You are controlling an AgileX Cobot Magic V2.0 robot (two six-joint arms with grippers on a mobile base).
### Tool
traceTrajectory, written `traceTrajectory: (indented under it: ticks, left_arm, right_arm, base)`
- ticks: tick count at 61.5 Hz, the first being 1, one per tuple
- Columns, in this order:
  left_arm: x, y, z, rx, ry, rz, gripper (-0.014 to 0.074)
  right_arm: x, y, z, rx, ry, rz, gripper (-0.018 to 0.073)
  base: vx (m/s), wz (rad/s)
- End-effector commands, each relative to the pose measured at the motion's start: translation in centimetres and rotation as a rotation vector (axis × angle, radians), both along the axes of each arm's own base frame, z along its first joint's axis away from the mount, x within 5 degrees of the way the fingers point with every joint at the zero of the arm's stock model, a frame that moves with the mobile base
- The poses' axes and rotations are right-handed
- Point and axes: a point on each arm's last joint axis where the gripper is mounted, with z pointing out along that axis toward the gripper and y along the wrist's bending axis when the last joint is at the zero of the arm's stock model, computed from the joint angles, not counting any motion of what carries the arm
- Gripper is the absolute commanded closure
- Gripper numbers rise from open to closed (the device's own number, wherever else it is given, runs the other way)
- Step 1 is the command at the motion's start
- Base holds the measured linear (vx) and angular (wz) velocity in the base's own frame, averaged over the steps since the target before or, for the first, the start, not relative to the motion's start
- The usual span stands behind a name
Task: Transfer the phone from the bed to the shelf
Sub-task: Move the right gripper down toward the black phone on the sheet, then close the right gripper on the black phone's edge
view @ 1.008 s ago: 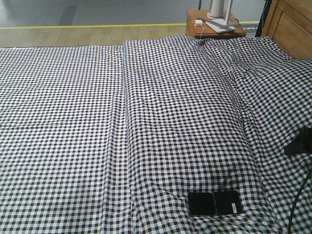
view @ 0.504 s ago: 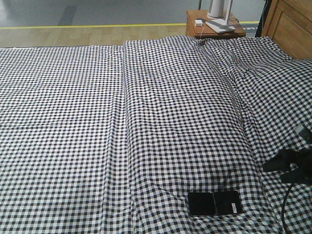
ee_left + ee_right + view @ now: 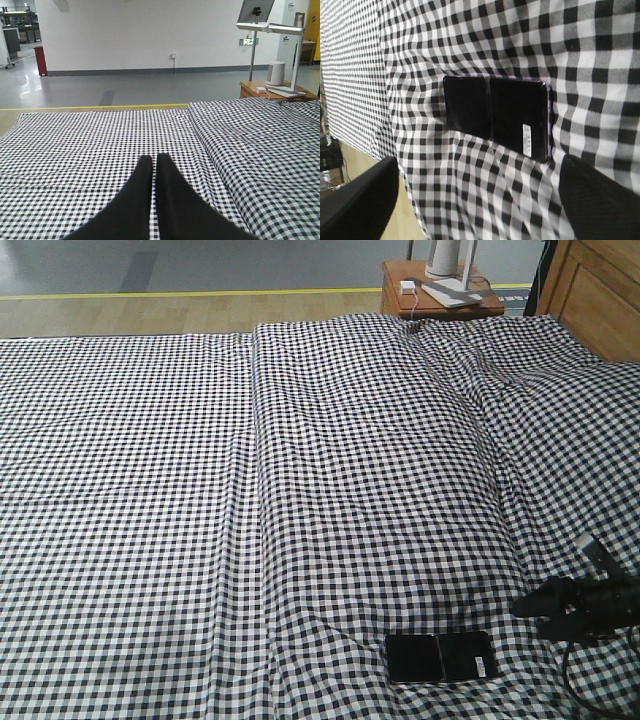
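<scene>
— Right gripper?
— Black fingers spread wide over the big black-and-white gingham bed. Left gripper: fingers pressed together.
— Phone?
— Flat glossy black creased phone lies on the sheet near the right gripper, untouched. Its small white barcode sticker is unreadable.

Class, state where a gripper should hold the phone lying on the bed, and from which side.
Probably pinch the phone across its two long edges, near the middle crease, from straight above: it lies flat on the bed, so only its thin rim is free.
</scene>
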Motion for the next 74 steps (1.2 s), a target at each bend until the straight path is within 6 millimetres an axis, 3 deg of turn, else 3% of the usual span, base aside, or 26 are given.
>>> traceTrajectory:
  ticks: [1,20,35,52,74]
  left_arm:
    - [-0.2,0.0,1.5,-0.011,-0.105,-0.004,0.0595]
    - [-0.2,0.0,1.5,-0.011,-0.105,-0.004,0.0595]
    - [-0.2,0.0,1.5,-0.011,-0.105,-0.004,0.0595]
    - [-0.2,0.0,1.5,-0.011,-0.105,-0.004,0.0595]
    - [-0.2,0.0,1.5,-0.011,-0.105,-0.004,0.0595]
  right_arm:
    - [1.1,-0.2,1.9,0.062,-0.087,0.002,-0.0039]
    - [1.1,0.1,-1.0,0.114,-0.094,0.011,-0.0034]
    - [1.5,2.0,-2.8,0.132,-0.09,0.056,-0.0034]
    - [1.0,2.7,-4.9,0.113,-0.073,0.065,-0.0034]
    - [1.9,3.0,-5.7,0.152,-0.073,0.076,-0.0034]
  base:
    - [0.0,0.0]
    - [0.0,0.0]
    - [0.0,0.0]
    - [0.0,0.0]
    - [0.0,0.0]
